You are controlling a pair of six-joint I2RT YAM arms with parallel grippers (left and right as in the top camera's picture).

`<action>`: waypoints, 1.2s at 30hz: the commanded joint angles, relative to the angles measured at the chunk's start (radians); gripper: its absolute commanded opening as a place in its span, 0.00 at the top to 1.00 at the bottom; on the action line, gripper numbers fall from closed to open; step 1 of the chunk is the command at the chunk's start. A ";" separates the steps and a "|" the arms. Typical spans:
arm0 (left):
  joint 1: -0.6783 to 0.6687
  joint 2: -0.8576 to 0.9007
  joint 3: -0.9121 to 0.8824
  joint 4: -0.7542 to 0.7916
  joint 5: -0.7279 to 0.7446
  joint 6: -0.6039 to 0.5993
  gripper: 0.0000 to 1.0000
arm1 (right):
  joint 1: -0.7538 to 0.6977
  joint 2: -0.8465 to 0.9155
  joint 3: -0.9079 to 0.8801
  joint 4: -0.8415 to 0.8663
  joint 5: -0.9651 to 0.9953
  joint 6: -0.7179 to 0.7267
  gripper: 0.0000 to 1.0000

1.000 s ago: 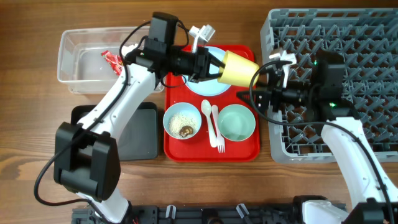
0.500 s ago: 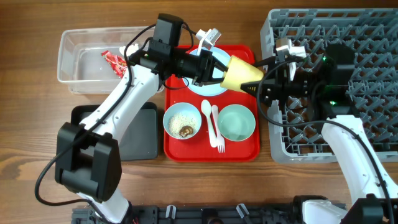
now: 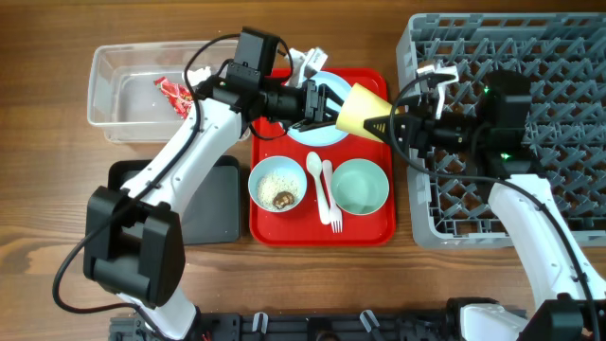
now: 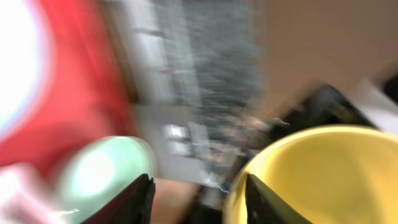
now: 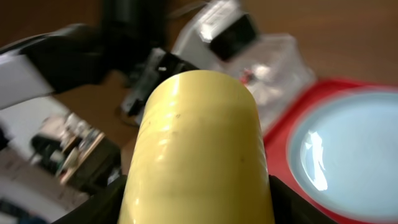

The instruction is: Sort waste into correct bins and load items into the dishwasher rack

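The small yellow cup (image 3: 365, 108) hangs on its side above the red tray's right edge, mouth toward my left gripper (image 3: 325, 104). My right gripper (image 3: 391, 124) is shut on its base end; in the right wrist view (image 5: 198, 199) the cup (image 5: 198, 143) fills the gap between both fingers. In the blurred left wrist view my left gripper (image 4: 199, 190) is open. One finger is at the cup's rim (image 4: 323, 174) and the other is well clear of it. The red wrapper (image 3: 172, 93) lies in the clear tub (image 3: 114, 123). I cannot see the white tissue.
The red tray (image 3: 265, 227) holds the light blue plate (image 3: 314, 135), the light blue bowl with crumbs (image 3: 277, 184), the mint bowl (image 3: 361, 186), the spoon (image 3: 316, 175) and the fork (image 3: 332, 199). The black tray (image 3: 213, 204) is at left. The grey rack (image 3: 530, 57) is at right.
My right gripper has closed on the cup's base. My left jaws have spread off the cup's rim. The cup has stayed roughly in place.
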 commanded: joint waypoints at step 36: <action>0.315 -0.283 -0.001 -0.294 -0.688 0.190 0.47 | -0.825 0.356 0.597 -0.985 1.123 -0.009 0.68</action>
